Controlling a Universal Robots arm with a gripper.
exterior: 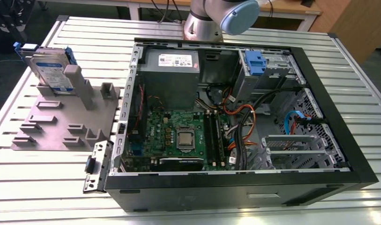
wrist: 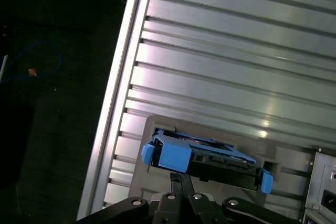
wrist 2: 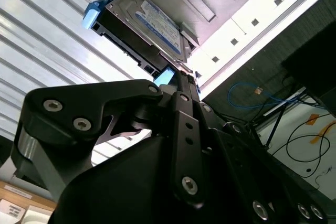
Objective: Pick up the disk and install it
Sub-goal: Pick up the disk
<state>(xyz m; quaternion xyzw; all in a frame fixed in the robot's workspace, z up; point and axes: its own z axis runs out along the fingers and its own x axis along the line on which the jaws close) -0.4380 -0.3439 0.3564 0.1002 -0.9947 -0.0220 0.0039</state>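
The disk (exterior: 51,70) stands on edge in a slot of the grey fixture plate (exterior: 53,129) at the exterior view's left, its white-and-blue label facing out and a blue bracket round it. In both wrist views the disk (wrist 2: 152,24) (wrist: 210,158) lies beyond my gripper (wrist: 178,178), apart from it. The black fingers (wrist 2: 178,85) are pressed together with nothing between them, pointing at the disk's blue bracket end.
An open black computer case (exterior: 328,108) lies on the ribbed aluminium table (exterior: 353,70), with the motherboard, cables and a grey power supply box (exterior: 171,65) inside. A drive bay with a blue latch (exterior: 256,63) sits at its far corner. The arm's joint (exterior: 231,16) stands behind the case.
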